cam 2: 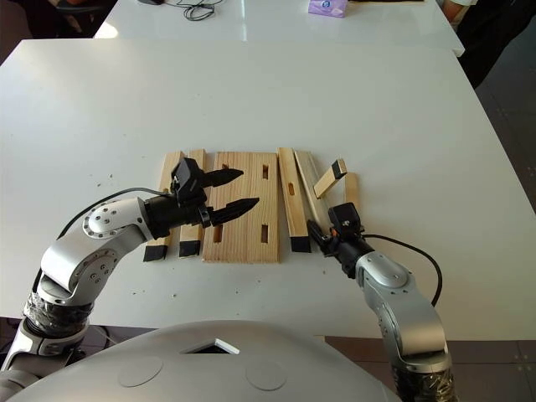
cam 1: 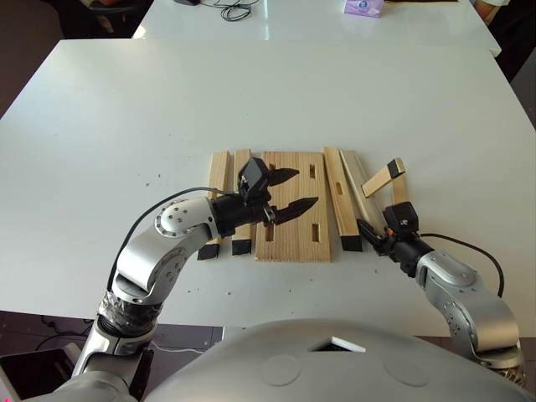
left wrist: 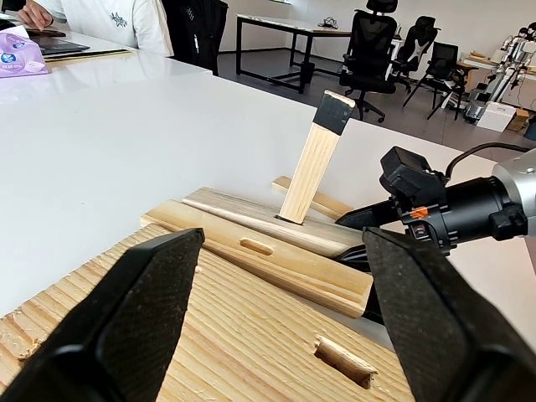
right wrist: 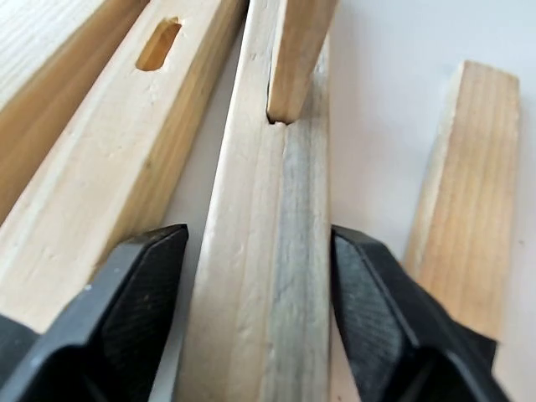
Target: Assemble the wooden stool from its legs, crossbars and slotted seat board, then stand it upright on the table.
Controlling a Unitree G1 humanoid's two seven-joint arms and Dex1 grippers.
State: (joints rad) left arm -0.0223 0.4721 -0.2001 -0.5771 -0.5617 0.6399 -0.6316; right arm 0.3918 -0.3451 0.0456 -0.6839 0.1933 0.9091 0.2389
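Our left end effector hangs spread over the seat board. Our right end effector, also apart, straddles a leg on the worktop. Clamping off-centre could knock its crossbar loose.

Outer left leg: mid-length hidden under left arm. Rightmost leg: end toward tabletop's near edge hidden behind right gripper.

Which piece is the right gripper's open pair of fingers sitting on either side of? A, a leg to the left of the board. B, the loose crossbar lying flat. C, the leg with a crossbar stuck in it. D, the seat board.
C: the right wrist view shows the right gripper open, one finger on each side of the leg whose slot holds a crossbar.
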